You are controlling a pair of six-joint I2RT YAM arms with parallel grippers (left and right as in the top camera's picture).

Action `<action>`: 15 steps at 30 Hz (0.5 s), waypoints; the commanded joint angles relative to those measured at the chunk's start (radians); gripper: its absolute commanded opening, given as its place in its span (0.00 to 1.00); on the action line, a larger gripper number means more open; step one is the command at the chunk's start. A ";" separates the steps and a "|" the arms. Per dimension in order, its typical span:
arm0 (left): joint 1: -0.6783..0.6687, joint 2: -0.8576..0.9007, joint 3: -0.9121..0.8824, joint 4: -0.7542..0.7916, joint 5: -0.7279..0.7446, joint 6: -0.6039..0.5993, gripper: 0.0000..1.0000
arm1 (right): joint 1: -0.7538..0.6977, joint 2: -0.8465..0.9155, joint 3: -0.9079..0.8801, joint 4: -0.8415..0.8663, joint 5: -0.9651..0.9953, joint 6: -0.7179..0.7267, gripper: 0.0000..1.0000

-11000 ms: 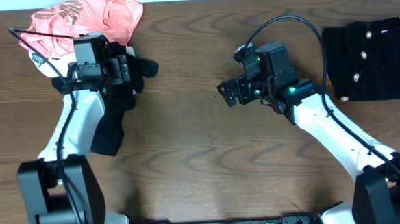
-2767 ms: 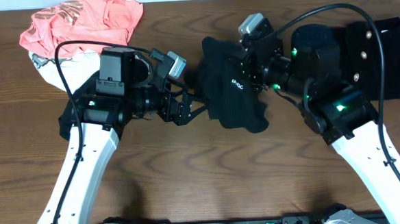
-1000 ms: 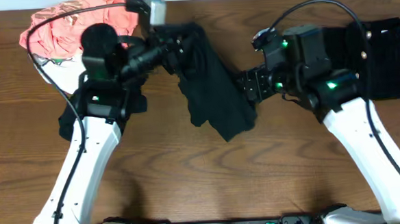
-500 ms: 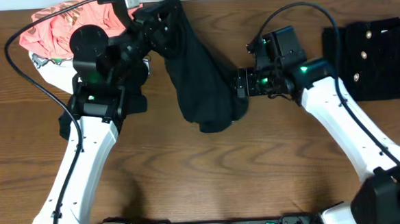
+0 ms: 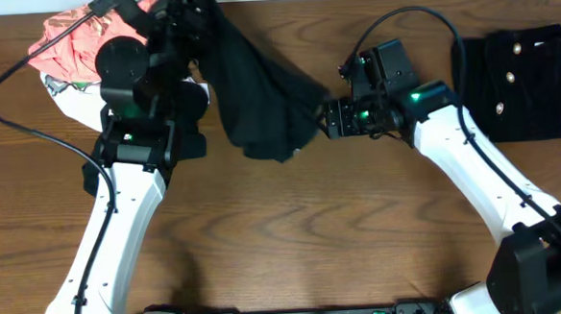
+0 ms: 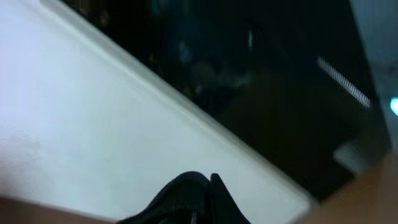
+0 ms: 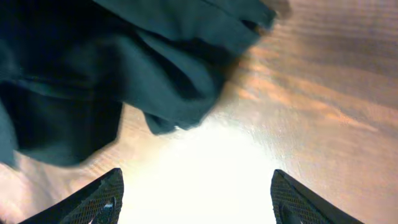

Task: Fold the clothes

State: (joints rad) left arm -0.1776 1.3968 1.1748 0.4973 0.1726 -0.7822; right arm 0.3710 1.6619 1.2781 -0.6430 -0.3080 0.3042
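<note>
two grippers, left gripper (image 5: 179, 10) clenched on black t-shirt (image 5: 254, 101); right gripper (image 5: 326, 119) released beside it

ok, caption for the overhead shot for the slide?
Left gripper holds black T-shirt up by one end; open right gripper sits beside its lower folds.

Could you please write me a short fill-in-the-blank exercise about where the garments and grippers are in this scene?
1. The black T-shirt is lifted by the ___ gripper.
2. The right gripper has its jaws ___, with nothing between them.
3. The coral-pink garment lies on the robot's ___ side.
4. The garment with pale buttons is ___ in colour.

Missing words: left; open; left; black.
</note>
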 commanded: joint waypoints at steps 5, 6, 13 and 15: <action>0.003 -0.015 0.023 0.043 -0.091 -0.093 0.06 | 0.068 0.018 -0.179 0.266 -0.019 0.156 0.73; 0.002 -0.015 0.023 0.043 -0.091 -0.096 0.06 | 0.077 0.018 -0.200 0.311 -0.019 0.182 0.73; 0.002 -0.015 0.023 0.074 -0.053 -0.141 0.06 | 0.172 0.028 -0.336 0.634 0.050 0.379 0.70; 0.002 -0.016 0.023 0.089 -0.038 -0.158 0.06 | 0.197 0.040 -0.354 0.685 0.106 0.407 0.69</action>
State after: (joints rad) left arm -0.1776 1.3968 1.1748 0.5583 0.1085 -0.9070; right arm 0.5346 1.6825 0.9482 0.0071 -0.2852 0.6052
